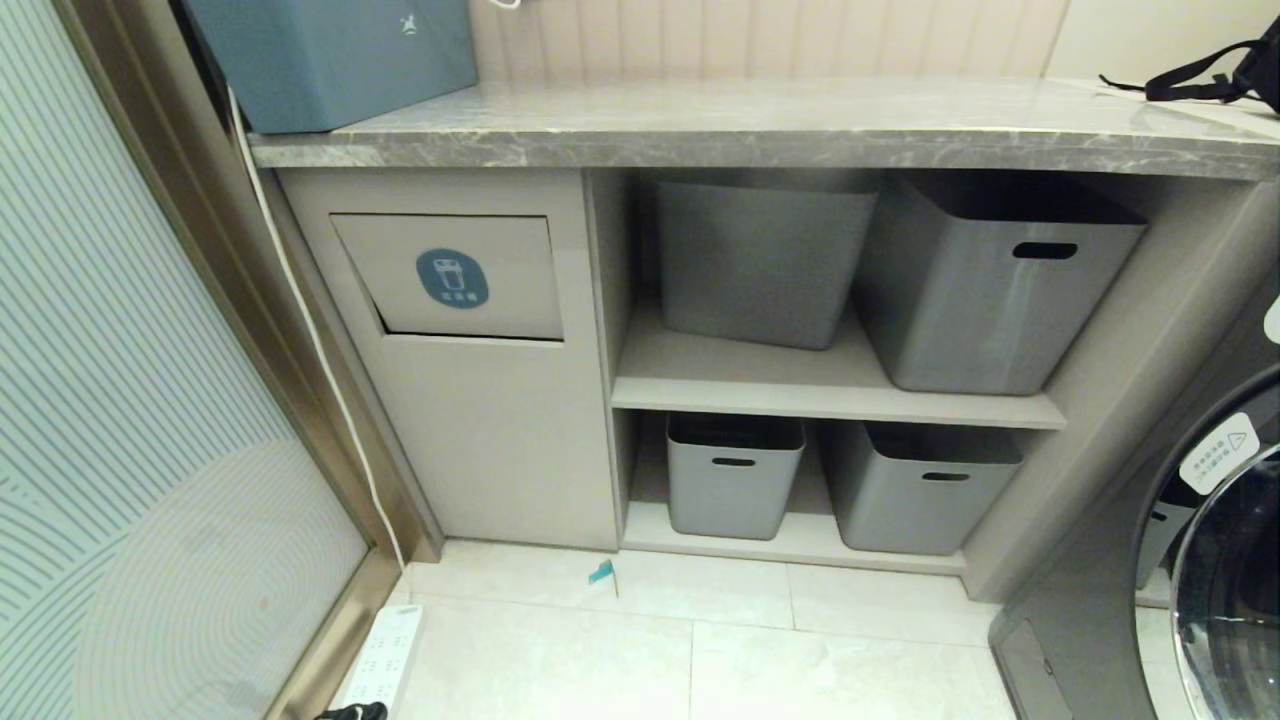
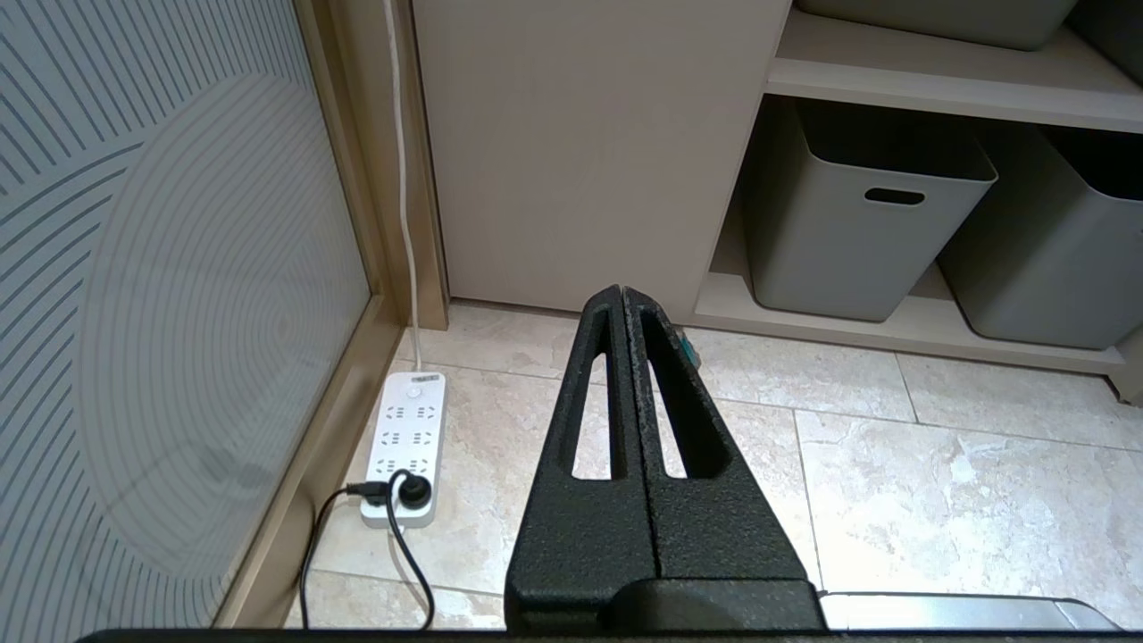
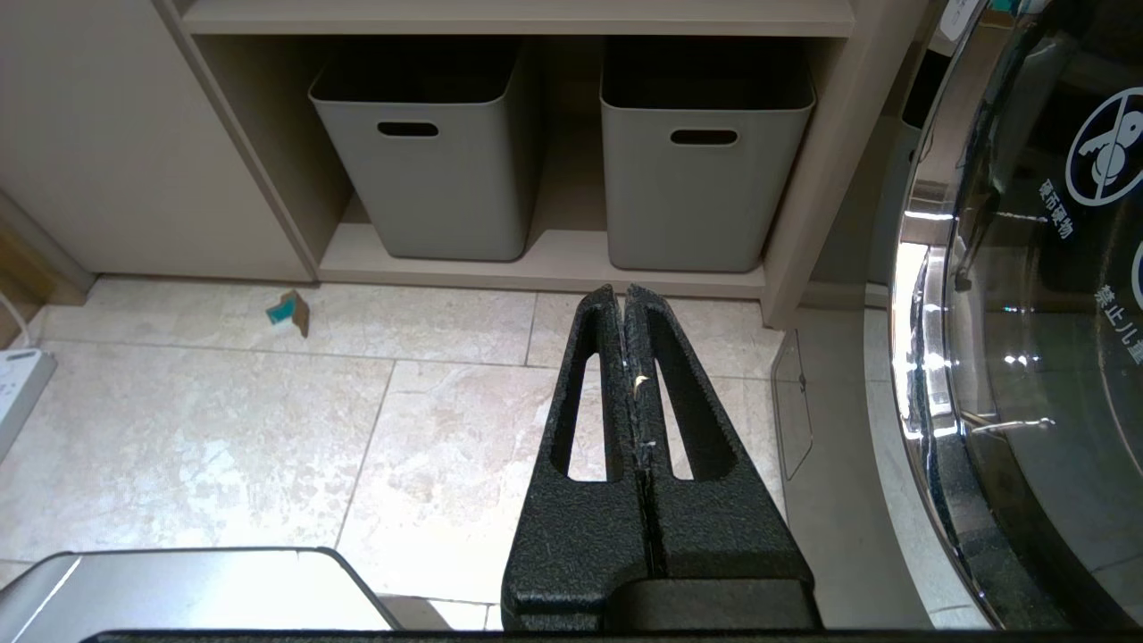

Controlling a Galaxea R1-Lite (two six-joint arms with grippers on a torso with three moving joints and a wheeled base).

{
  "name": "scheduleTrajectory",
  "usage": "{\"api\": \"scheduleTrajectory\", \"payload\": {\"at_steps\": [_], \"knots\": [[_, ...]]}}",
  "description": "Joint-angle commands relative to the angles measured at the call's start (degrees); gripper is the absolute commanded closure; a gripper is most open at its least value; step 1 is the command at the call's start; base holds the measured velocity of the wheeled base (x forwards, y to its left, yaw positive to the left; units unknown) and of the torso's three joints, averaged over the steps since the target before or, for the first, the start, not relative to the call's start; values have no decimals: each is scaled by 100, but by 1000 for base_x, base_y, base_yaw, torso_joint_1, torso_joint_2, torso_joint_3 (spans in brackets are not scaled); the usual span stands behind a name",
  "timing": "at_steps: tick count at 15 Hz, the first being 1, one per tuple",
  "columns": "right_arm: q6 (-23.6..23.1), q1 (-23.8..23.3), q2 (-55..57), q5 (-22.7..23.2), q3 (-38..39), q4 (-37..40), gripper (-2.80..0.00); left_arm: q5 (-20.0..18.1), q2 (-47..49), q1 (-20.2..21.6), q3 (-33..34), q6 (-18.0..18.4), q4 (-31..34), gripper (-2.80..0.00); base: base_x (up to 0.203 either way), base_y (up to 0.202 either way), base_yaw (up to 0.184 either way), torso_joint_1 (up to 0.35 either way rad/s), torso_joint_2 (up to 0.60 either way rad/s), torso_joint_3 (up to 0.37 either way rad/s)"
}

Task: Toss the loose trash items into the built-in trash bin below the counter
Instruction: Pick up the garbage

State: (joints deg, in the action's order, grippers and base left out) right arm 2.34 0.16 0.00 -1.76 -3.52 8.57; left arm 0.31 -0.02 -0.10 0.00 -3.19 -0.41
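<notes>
Your left gripper (image 2: 622, 295) clenched, empty, low over floor tiles. Your right gripper (image 3: 622, 293) clenched, holding something thin, also low. One scrap (image 1: 601, 572) on floor just before cabinet base, below bin flap (image 1: 455, 277). Flap sits under counter (image 1: 780, 125).

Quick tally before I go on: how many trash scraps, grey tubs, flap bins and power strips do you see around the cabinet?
Trash scraps on the floor: 1
Grey storage tubs on the shelves: 4
Built-in trash bin flaps: 1
White power strips on the floor: 1
Total: 7
</notes>
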Motion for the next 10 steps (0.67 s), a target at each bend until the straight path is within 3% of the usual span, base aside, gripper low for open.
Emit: {"api": "scheduleTrajectory", "payload": {"at_steps": [1,10], "knots": [[3,9,9,0,1,4,0,4,11,1,18,-6,-2,0,0,0,0,0,0,0],[3,2,9,0,1,4,0,4,11,1,18,3,-2,0,0,0,0,0,0,0]]}}
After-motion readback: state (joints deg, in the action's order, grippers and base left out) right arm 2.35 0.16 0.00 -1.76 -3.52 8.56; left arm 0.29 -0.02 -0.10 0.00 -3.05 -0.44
